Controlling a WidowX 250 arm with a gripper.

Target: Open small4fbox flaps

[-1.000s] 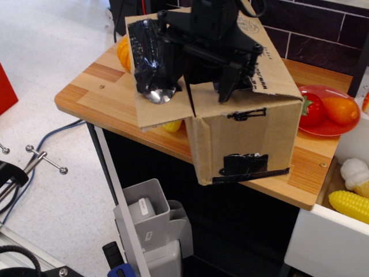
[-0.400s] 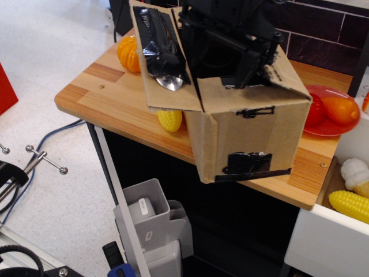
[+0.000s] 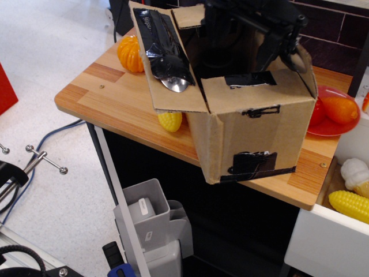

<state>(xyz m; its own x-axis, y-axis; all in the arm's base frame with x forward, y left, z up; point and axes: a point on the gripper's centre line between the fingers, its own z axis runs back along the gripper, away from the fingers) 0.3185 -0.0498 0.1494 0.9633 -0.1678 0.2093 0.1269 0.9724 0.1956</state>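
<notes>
The small4fbox point(image 3: 251, 138) is a brown cardboard box with black tape patches, standing at the front edge of the wooden table point(image 3: 109, 95). Its left long flap point(image 3: 167, 60), with glossy black tape and a silvery patch, is tilted up and outward to the left. The near flap point(image 3: 248, 89), with a black tape strip, lies folded inward, nearly flat, over the box's near end. Another flap point(image 3: 302, 63) leans outward at the right. My black gripper point(image 3: 239, 49) hangs over the box's open top, its fingers apart with nothing between them. The box's inside is dark and hidden.
An orange toy pumpkin point(image 3: 128, 53) sits behind the left flap and a yellow toy corn point(image 3: 170, 120) under it. A red plate point(image 3: 340, 126) with toy fruit point(image 3: 340, 109) is at the right. A white bin point(image 3: 323, 236) holds corn point(image 3: 349, 205).
My gripper moved right and up across the box top. The right flap, flat before, was pushed up and now stands open. The left flap tipped up a little, and the box shifted slightly.
</notes>
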